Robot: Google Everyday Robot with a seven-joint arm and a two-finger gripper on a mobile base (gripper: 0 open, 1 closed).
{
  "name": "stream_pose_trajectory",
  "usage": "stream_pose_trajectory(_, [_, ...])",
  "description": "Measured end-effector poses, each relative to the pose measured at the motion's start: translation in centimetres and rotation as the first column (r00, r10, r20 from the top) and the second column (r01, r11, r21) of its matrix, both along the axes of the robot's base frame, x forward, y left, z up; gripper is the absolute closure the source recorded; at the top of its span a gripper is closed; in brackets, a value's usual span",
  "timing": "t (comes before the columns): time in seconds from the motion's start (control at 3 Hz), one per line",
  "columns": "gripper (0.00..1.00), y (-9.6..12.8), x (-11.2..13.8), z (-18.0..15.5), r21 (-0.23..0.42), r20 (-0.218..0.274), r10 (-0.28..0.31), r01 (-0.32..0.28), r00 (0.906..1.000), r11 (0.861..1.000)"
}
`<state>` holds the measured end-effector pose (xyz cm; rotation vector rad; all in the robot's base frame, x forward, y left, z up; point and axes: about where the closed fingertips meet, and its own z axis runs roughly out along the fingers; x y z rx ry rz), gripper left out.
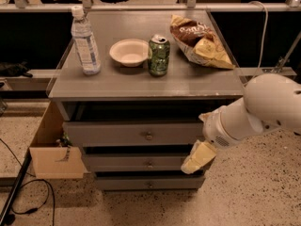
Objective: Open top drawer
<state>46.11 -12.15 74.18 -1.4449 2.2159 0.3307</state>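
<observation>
The gripper hung before the right end of the top drawer, its jaws spread open, hiding that corner, apart from the knob.

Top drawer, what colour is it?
The drawer is grey, camera view; the hand is by its right end.

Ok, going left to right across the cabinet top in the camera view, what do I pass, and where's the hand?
Water bottle, bowl, green can, chip bag. The hand sits lower, open, by the right end of the top drawer front, right of its knob.
</observation>
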Motion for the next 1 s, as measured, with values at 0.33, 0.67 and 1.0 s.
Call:
stream_pose_trajectory(0.33, [0.00,0.6,0.7,-1.5,-0.015,-0.011,0.018,-0.018,0.9998,1.000])
stream_pose_trajectory(0.67, [0.00,1.3,2.1,-3.6,-0.033,-0.020,0.041,-0.042,0.9989,0.999])
stream_pose_trajectory(1.0, [0.00,0.6,4.1,-5.7,-0.048,-0.015,0.048,-0.048,0.9987,0.998])
